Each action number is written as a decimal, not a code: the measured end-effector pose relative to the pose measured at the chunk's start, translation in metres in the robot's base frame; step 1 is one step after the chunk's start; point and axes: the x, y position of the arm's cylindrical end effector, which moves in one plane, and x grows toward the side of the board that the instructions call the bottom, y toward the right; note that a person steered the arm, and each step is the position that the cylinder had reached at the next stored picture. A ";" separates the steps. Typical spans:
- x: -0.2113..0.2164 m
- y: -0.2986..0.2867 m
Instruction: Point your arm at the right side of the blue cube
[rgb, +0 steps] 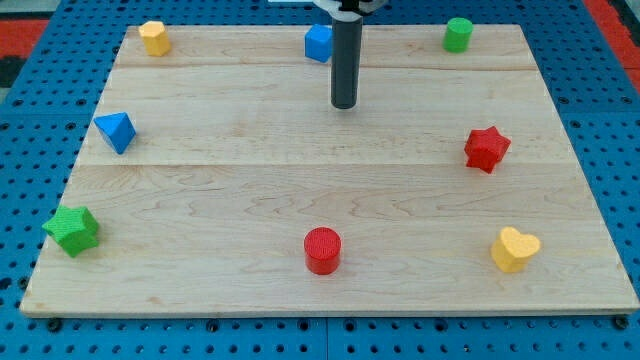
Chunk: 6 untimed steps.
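My tip sits below-right of the blue cube; I slide upward, stopping just beside its right face. No claw fitted.

You see a pale wooden board made of joined planks, its grain smooth and matt. It rests on a blue perforated surface that looks like painted metal or plastic. The blocks look like matt plastic with fine ribbed layers, clearest on the green star near the bottom-left corner. The dark rod has a dull, smooth finish.
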 end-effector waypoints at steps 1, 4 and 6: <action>0.000 0.000; 0.000 0.000; -0.002 0.007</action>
